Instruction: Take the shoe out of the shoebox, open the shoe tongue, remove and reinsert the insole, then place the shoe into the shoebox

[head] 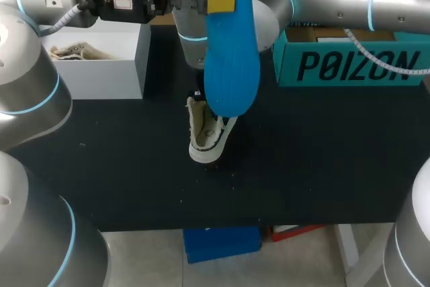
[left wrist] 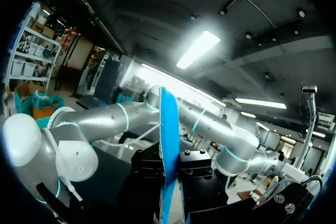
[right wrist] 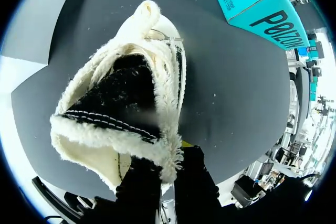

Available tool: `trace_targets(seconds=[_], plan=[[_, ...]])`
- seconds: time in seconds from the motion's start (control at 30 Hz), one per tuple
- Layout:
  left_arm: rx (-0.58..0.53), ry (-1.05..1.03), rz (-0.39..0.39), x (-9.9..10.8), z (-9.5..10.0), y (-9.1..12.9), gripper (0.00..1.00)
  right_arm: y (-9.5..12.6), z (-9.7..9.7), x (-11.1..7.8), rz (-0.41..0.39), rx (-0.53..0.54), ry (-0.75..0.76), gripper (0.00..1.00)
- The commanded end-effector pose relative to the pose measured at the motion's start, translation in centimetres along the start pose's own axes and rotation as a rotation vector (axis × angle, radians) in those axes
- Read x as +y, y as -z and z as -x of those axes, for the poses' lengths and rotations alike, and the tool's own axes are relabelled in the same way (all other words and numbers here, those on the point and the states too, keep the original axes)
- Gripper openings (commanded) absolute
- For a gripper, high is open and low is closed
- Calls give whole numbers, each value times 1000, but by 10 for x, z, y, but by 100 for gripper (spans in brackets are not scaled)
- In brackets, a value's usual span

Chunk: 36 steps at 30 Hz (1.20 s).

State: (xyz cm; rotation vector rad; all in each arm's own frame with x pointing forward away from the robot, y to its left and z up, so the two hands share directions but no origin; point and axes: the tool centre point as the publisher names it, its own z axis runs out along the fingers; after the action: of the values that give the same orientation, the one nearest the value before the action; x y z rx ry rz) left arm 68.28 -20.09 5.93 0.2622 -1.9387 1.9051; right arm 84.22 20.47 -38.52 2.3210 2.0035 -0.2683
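Because the insole is a thin blue foam sheet, it probably weighs next to nothing and bends easily, so a pinch near one end, as it is held now, leaves the long free part liable to flop. It hangs in the air above the middle of the table, and the left gripper is clamped on its upper end. The left wrist view shows the insole edge-on, squeezed in the left gripper. Directly under it the shoe stands on the table's middle, its opening turned up. The fleece lining looks soft and yielding and the sole stiffer, so the heel wall is likely the firmest place to hold. In the right wrist view the right gripper straddles the shoe at its fleecy rim, one finger inside and one outside, apparently closed on it. A white open box sits at the far left corner and a teal box at the far right; which is the shoebox I cannot tell.
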Motion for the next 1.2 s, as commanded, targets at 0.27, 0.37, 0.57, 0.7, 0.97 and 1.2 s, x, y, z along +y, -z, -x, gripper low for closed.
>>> trace_targets(seconds=[0.27, 0.37, 0.57, 0.7, 0.97, 1.2], plan=[[-2, 0, 1, 1, 1, -2, 0, -20, 8, -5, -11, 41, -35, 0], [-2, 0, 1, 1, 1, -2, 0, -22, 10, -8, -21, 52, -43, 100], [-2, 0, 1, 1, 1, -2, 0, -8, 19, -12, -45, 116, -79, 100], [-2, 0, 1, 1, 1, -2, 0, 12, 30, -13, -62, 223, -106, 100], [-2, 0, 1, 1, 1, -2, 0, 55, 50, -16, -29, 536, -84, 100], [-2, 0, 1, 1, 1, -2, 0, 88, 71, -23, 181, 833, 26, 100]])
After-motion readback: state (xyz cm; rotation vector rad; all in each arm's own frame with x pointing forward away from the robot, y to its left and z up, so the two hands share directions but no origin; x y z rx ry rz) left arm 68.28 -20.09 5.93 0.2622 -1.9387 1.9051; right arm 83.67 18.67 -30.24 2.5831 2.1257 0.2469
